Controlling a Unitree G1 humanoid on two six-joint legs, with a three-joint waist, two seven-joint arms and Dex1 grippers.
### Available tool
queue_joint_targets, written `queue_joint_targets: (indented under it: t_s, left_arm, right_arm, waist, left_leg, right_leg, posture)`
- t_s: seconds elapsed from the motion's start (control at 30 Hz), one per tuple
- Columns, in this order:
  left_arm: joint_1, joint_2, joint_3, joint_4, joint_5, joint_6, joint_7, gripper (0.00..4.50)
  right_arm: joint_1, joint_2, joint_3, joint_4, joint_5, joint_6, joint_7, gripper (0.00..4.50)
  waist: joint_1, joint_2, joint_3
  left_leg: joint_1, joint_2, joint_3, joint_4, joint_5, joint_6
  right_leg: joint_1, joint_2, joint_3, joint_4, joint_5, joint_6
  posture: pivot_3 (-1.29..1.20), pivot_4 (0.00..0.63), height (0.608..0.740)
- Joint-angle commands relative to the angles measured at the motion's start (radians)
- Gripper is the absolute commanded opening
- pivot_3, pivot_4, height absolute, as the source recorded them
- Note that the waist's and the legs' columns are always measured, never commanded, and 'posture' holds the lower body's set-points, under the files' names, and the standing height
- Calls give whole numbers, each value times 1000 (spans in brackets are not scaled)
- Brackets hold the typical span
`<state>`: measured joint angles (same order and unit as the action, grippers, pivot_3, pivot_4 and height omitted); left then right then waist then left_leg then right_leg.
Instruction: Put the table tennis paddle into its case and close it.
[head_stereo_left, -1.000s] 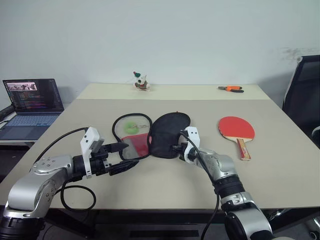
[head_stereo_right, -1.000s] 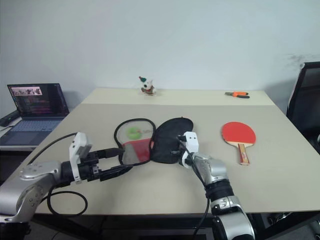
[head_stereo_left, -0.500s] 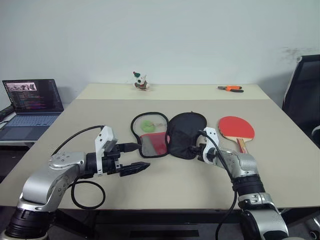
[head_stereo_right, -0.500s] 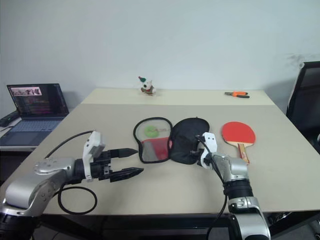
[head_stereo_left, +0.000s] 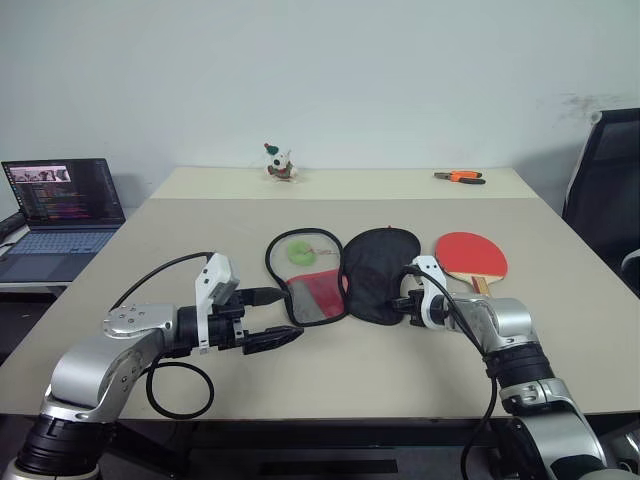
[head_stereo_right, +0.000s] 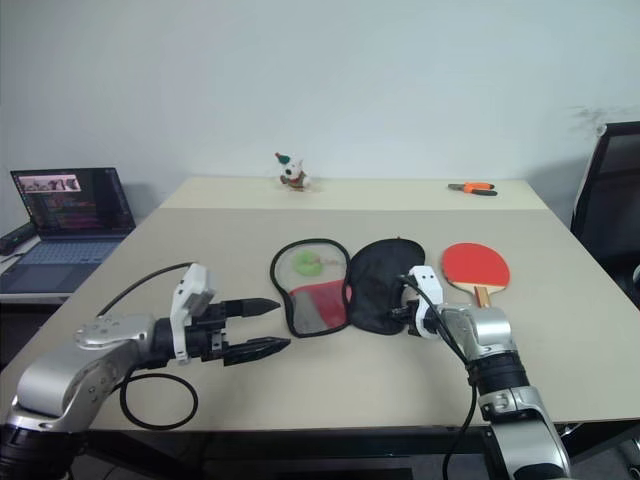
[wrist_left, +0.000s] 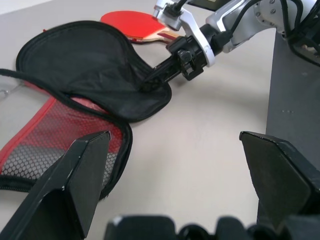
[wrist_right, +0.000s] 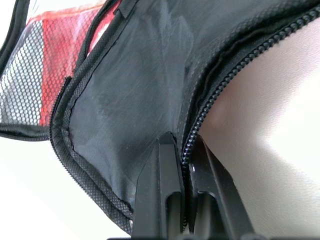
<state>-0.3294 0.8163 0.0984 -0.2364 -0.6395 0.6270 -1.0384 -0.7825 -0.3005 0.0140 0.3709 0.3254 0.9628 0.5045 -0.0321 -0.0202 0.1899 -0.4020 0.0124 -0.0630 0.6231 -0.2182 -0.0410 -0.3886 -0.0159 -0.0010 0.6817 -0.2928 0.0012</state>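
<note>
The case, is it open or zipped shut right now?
Open. The case lies spread flat on the table, mesh half beside black half, and the paddle lies outside it.

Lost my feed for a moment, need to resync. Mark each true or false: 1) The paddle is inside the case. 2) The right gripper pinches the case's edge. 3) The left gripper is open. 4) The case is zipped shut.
1) False: the paddle lies on the table beside the case.
2) True: the right gripper is shut on the black half's zipper edge.
3) True: the left gripper is open, holding nothing.
4) False: the case lies spread open, both halves flat.
</note>
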Motion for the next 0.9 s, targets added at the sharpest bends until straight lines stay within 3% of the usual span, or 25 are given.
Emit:
queue_joint_targets:
  t_s: [0.03, 0.2, 0.43, 0.6, 0.9]
  left_arm:
    - [-1, 2, 22, -28, -6, -8, 1, 4500]
    - [2, 1, 20, -34, -7, -6, 5, 4500]
    - [10, -1, 24, -43, -11, -7, 9, 4500]
    - [-5, -17, 11, -27, -9, -11, 6, 4500]
    - [-114, -52, -57, 54, 29, -36, -36, 4500]
  right_arm:
    - [-31, -11, -22, 20, -18, -28, -17, 483]
    - [-27, -28, -60, -9, -1, -17, -33, 2091]
    - [56, -102, -93, -255, 5, 7, -73, 4471]
    - [75, -156, -212, -332, -4, 19, -164, 4471]
    - [113, -162, -225, -127, -132, -118, -322, 4471]
  waist:
    - [0, 0, 0]
    - [2, 0, 0]
    - [3, 0, 0]
    - [0, 0, 0]
    - [-2, 0, 0]
  left_leg:
    - [0, 0, 0, 0, 0, 0]
    - [0, 0, 0, 1, 0, 0]
    - [-1, -1, 1, 0, 0, 0]
    - [0, 0, 2, 0, 0, 0]
    - [2, -1, 8, 0, 0, 0]
  right_leg:
    - [0, 0, 0, 0, 0, 0]
    - [0, 0, 0, 0, 0, 0]
    - [0, 0, 1, -1, 0, 0]
    - [-1, 0, 3, 0, -1, 3]
    - [-1, 2, 9, 0, -1, 6]
  posture:
    - [0, 150, 740]
    - [0, 150, 740]
    - [0, 150, 740]
    - [0, 150, 740]
    - [0, 150, 740]
